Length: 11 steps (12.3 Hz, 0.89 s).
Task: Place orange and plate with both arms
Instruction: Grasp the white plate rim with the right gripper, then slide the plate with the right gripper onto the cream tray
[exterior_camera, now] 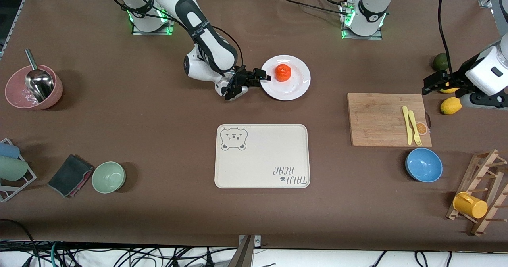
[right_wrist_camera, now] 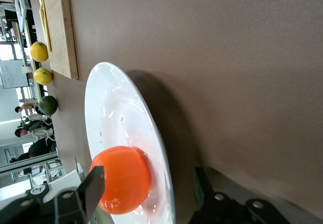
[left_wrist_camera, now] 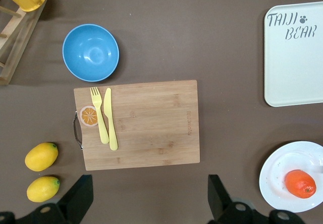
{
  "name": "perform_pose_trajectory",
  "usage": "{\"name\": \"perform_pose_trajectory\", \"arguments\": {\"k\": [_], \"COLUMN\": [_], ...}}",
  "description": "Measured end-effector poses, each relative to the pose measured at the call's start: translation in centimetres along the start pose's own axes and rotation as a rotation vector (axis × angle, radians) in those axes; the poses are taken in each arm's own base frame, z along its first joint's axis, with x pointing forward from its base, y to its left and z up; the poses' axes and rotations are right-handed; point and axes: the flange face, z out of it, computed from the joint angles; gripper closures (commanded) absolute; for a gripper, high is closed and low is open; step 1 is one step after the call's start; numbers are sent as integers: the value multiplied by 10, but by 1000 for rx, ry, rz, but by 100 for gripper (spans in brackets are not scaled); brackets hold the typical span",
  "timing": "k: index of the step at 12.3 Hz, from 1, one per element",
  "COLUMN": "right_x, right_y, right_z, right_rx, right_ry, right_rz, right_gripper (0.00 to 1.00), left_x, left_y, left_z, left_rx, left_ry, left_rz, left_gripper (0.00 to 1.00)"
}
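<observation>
Front view: the plate (exterior_camera: 286,77) lies on the table between the two bases, farther from the camera than the bear tray (exterior_camera: 262,156). The orange (exterior_camera: 283,72) sits on it. The right gripper (exterior_camera: 265,77) is at the plate's rim toward the right arm's end, one finger over the rim and one under it, jaws partly open; a firm clamp cannot be confirmed. The left gripper (exterior_camera: 433,85) hangs over the lemons (exterior_camera: 451,105), jaws wide, holding nothing. The pink bowl (exterior_camera: 33,87) holds a metal scoop (exterior_camera: 38,80). The blue bowl (exterior_camera: 424,164) holds nothing.

Left wrist view: cutting board (left_wrist_camera: 137,125) carries a yellow fork and knife.

Right wrist view: fingers (right_wrist_camera: 96,183) straddle the plate's rim, orange just beside one.
</observation>
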Motion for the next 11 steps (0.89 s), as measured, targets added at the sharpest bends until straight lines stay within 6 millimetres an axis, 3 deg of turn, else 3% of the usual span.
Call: {"name": "perform_pose_trajectory", "arguments": {"k": [1,5,8,11], "right_x": [-2,-14,-15,-16], "right_y": [1,7,11,2], "right_z": [2,13,15,14], "right_rx": [-15,-51,-68,-62], "right_ry": [4,-9,-5,2], "right_rz": [-14,-46,-50,-59], "right_gripper": [67,76,100,100], "left_x": [0,0,0,0], "left_y": [0,1,2,2], "left_z": [0,0,0,0], "left_rx": [0,0,0,0], "left_ry": [0,0,0,0], "left_rz": [0,2,3,3], "left_gripper": [0,0,0,0]}}
